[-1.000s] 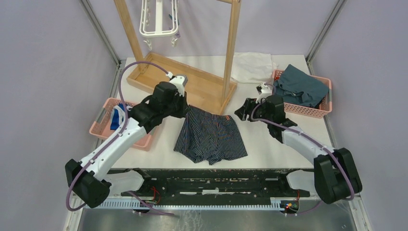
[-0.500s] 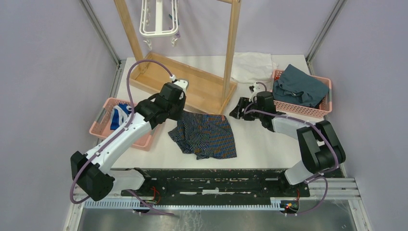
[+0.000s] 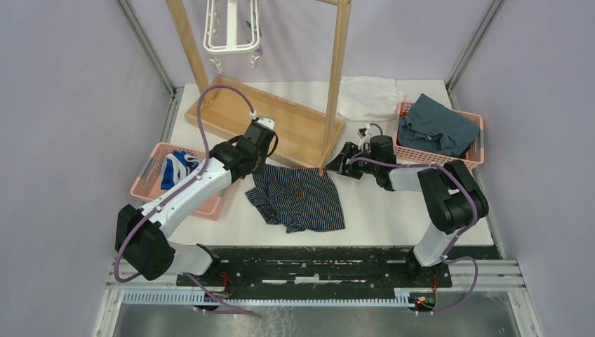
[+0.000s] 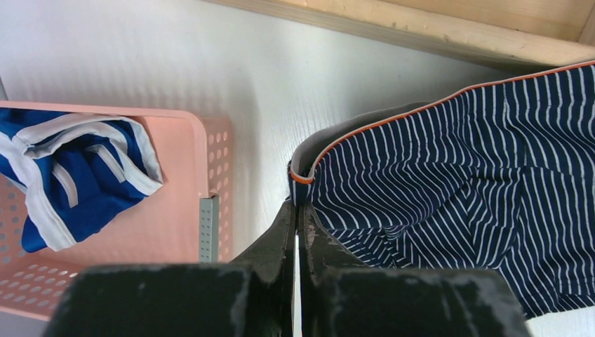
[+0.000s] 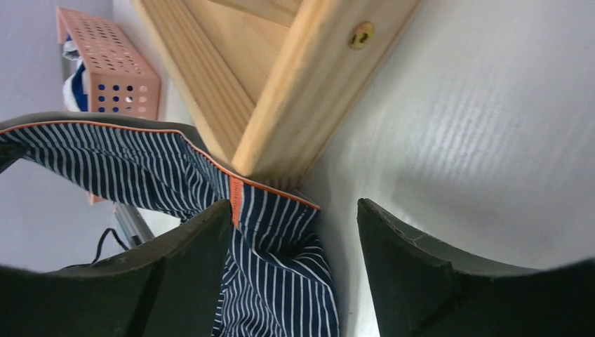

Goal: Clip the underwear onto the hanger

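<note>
The underwear [image 3: 298,200], navy with light pinstripes and orange trim, lies crumpled on the white table in front of the wooden rack's base. My left gripper [image 3: 258,167] is shut on its left waistband corner [image 4: 300,184]. My right gripper [image 3: 338,163] is open at the waistband's right end, jaws wide, with the striped cloth [image 5: 281,260] and its orange label [image 5: 235,196] between them, touching nothing. The hanger [image 3: 231,31], a white frame with dangling clips, hangs from the rack at the top of the view.
The tall wooden rack [image 3: 337,77] and its tray base [image 3: 281,123] stand just behind the underwear. A pink basket [image 3: 151,179] with a blue-and-white garment [image 4: 77,175] sits left. A pink basket [image 3: 470,161] with teal cloth sits right. A white cloth [image 3: 368,95] lies behind.
My left gripper has dragged the underwear's left side to the left, bunching it. My right arm folded in and its gripper moved left to the waistband's right end.
</note>
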`<state>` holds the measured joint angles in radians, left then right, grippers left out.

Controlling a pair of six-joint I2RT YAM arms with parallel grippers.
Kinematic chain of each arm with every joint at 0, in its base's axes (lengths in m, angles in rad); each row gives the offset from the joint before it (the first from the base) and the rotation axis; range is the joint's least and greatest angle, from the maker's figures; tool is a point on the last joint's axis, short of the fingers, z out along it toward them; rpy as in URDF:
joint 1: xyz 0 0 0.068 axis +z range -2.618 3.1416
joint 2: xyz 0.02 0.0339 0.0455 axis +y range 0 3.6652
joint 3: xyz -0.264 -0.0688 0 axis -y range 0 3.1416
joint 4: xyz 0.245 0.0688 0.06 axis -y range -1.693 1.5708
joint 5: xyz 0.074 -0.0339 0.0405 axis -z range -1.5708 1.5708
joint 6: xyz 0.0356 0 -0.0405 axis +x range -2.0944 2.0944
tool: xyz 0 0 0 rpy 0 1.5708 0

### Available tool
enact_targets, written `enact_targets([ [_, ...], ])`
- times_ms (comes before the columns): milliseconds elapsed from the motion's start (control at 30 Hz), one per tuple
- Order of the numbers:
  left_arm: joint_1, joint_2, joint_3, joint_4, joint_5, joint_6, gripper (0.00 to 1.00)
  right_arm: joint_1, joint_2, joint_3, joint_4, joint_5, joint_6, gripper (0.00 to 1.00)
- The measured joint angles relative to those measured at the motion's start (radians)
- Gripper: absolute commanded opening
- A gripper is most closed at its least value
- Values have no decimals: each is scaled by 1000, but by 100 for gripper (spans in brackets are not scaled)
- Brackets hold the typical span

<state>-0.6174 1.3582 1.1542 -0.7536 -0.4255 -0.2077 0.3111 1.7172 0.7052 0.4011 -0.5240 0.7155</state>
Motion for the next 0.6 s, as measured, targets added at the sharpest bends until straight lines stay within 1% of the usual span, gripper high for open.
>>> enact_targets([
  [133,0,5,-11,5,-18,0,3,0,24,0,72,-38,45,75],
  [267,0,5,-26,8,-19,0,3,0,43,5,103,-60,75,72],
  [467,0,7,-32,16,-18,0,3,7,51,31,106,-81,92,63],
  [600,0,7,-35,25,-18,0,3,20,61,50,93,-80,90,61],
])
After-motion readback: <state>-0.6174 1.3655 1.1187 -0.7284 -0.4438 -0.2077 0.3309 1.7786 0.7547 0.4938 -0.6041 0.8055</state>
